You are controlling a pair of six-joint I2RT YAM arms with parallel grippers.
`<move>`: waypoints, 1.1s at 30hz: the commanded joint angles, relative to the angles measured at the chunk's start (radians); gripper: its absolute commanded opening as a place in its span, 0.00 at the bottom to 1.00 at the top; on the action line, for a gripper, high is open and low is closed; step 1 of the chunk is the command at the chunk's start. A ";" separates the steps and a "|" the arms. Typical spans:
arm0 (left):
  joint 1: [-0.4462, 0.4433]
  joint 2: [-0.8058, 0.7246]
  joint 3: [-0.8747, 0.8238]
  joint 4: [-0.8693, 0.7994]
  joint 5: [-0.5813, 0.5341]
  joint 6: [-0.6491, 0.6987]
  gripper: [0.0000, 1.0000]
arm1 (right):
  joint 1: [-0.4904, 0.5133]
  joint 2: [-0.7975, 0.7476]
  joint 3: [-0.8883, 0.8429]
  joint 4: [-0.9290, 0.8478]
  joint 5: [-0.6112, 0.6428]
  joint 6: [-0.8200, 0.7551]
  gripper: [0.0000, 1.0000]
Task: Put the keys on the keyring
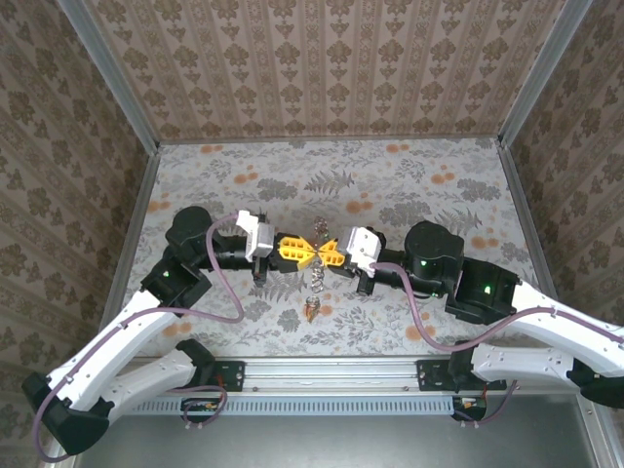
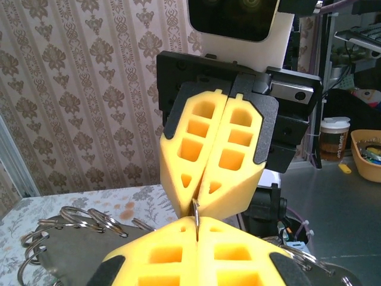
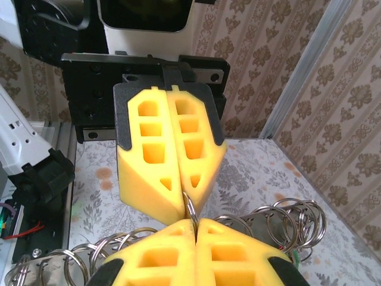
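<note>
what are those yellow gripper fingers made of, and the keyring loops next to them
The gripper fingers look like moulded foam or soft rubbery plastic. They are matte yellow, with hollow cells and rounded edges, on black backing plates. Which of the two materials it is cannot be told from the look. The keyring looks like thin bare metal wire, probably steel. It is silver-grey and glossy, with bright glints along the coiled loops.

Bright even light, soft shadows, sharp focus
</note>
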 commanded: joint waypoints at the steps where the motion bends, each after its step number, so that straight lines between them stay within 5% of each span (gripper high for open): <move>1: -0.038 -0.016 0.127 -0.299 -0.053 0.178 0.08 | -0.032 -0.011 0.024 -0.027 0.054 -0.004 0.00; 5: -0.076 0.013 0.232 -0.540 -0.204 0.324 0.22 | -0.036 0.016 0.066 -0.095 0.081 -0.029 0.00; 14: -0.170 0.084 0.344 -0.681 -0.443 0.451 0.22 | -0.034 0.079 0.134 -0.208 0.073 -0.057 0.00; 33: -0.196 0.123 0.364 -0.668 -0.547 0.472 0.23 | -0.033 0.101 0.139 -0.231 0.035 -0.055 0.00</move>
